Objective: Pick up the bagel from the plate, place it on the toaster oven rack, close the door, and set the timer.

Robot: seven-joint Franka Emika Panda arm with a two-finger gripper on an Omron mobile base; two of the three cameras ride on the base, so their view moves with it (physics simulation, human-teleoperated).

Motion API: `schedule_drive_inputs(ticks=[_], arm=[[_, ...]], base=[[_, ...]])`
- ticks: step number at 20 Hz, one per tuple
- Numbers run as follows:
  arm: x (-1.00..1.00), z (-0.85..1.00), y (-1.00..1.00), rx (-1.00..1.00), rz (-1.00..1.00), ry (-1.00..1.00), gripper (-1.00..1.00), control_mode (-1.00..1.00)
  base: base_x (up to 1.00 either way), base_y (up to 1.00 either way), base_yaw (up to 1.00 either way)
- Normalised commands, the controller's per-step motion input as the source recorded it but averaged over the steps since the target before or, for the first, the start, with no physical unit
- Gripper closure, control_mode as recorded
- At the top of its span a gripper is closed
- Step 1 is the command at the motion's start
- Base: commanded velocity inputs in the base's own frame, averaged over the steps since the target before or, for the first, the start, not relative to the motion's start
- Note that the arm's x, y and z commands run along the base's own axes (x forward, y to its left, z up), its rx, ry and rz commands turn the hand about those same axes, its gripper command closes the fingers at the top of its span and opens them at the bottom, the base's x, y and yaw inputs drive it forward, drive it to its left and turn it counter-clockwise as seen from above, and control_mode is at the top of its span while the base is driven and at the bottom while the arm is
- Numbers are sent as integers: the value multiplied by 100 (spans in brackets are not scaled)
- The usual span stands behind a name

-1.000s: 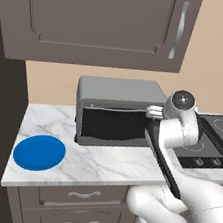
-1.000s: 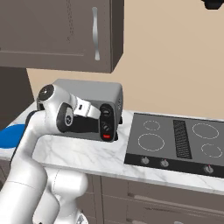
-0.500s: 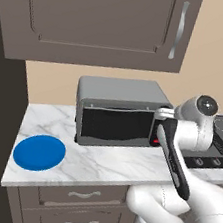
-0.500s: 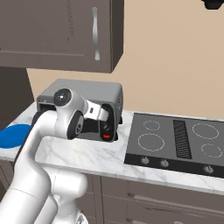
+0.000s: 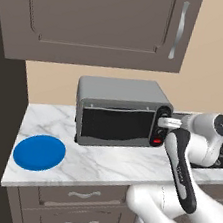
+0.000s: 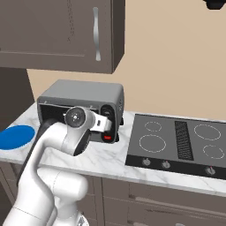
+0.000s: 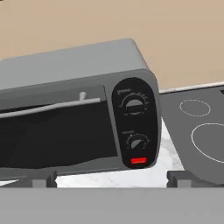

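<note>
While the gripper (image 7: 109, 178) hangs near the toaster oven's control panel (image 7: 134, 123), fingers (image 7: 40, 179) spread apart, the door (image 5: 117, 123) stands closed, blue plate (image 5: 39, 152) bare at the counter's (image 5: 100, 165) left, cooktop (image 6: 178, 143) right.

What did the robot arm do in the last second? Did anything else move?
The arm swung sideways across the toaster oven, from in front of the door toward the control panel with its knobs. The gripper now faces those knobs, jaws apart, holding nothing. The door stayed shut, and the blue plate stayed put on the counter, with no bagel on it.
</note>
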Motion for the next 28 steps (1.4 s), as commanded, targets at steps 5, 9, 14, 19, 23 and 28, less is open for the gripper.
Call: schedule_drive_inputs(ticks=[5,9,14,19,23,28], arm=[[2,0,0,5,6,-2,-100,-100],[5,-9,0,0,3,-1,-100,-100],[1,-19,0,0,1,-1,-100,-100],[0,-24,-1,0,1,-2,-100,-100],[0,-27,0,0,0,-3,-100,-100],[0,-20,0,0,0,0,-100,-100]], base=[[0,0,0],[0,0,0],[0,0,0],[0,0,0],[0,0,0],[0,0,0]])
